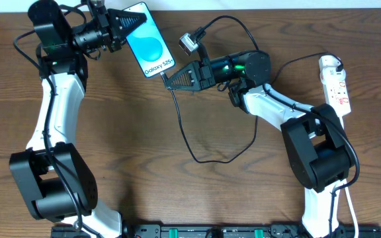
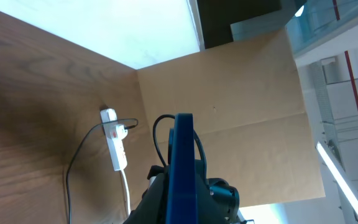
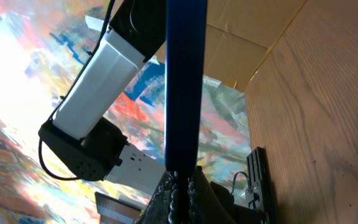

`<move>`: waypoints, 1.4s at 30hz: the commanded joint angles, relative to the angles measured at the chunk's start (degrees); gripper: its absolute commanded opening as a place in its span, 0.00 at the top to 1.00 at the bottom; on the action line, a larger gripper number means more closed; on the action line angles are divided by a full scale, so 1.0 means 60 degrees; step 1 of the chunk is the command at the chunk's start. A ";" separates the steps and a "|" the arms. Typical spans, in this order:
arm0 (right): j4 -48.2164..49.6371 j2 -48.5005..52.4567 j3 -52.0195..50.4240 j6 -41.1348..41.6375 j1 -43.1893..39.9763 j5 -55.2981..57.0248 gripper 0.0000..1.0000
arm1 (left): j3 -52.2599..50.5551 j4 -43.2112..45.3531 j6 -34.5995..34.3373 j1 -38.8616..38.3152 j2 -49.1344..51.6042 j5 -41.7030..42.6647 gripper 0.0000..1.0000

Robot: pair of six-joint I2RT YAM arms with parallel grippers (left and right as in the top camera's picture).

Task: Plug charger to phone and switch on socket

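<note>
The phone (image 1: 149, 46), at 12 o'clock, is clamped by the left gripper (image 1: 131, 24). The charger (image 1: 180, 125) tip is pinched by the right gripper (image 1: 167, 80) at the phone's 5 o'clock end. If misaligned, the phone could be levered loose.

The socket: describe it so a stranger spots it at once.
On the wooden table in the overhead view, go to the right edge, past the right arm. There lies the socket, a long white power strip with red switch marks. It alone lies flat and white on the wood; the charger is thin and black.
</note>
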 commanded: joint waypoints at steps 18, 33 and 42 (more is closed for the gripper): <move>-0.0586 0.0073 0.0011 -0.0200 0.0040 0.0918 0.99 | 0.0098 0.0084 0.0794 -0.0168 -0.0197 0.0889 0.93; -0.0579 0.0073 0.0011 -0.0484 0.0040 0.1009 0.48 | 0.0062 0.0084 0.0794 -0.0237 -0.0197 0.0958 0.92; -0.0568 0.0073 0.0011 -0.0557 -0.0277 0.0528 0.01 | 0.0062 0.0084 0.0823 -0.0127 -0.0197 0.1035 0.92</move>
